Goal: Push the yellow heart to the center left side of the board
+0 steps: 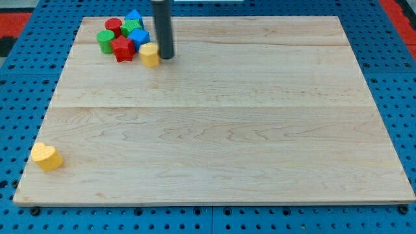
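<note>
My tip (166, 57) rests on the board (221, 130) near its top-left corner, touching or just beside the right side of a yellow block (149, 55) whose shape I cannot make out. I have no jaws — only a plain dark rod, holding nothing.

The yellow heart (46, 156) lies well apart from my tip, at the board's left edge near the bottom-left corner, just inside the edge.

Left of the yellow block sits a tight cluster by the top edge: a red star-like block (122, 48), a green cylinder (104, 40), a red cylinder (113, 26), a green block (130, 27), and two blue blocks — one (134, 15) at the top edge, one (140, 37) just beside the yellow block.
</note>
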`<action>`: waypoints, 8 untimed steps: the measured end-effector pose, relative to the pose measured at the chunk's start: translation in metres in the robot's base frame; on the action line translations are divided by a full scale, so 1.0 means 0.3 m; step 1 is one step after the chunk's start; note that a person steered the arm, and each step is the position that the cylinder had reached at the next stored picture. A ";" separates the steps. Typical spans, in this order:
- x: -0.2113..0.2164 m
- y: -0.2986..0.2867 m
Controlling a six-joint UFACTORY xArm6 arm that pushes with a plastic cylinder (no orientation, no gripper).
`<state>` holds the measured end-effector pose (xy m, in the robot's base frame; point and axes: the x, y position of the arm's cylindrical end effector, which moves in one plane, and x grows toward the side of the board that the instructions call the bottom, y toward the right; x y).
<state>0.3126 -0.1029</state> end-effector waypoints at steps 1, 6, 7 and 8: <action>0.107 0.244; 0.778 -0.566; 0.642 -0.558; 0.438 -0.533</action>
<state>0.4440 -0.2626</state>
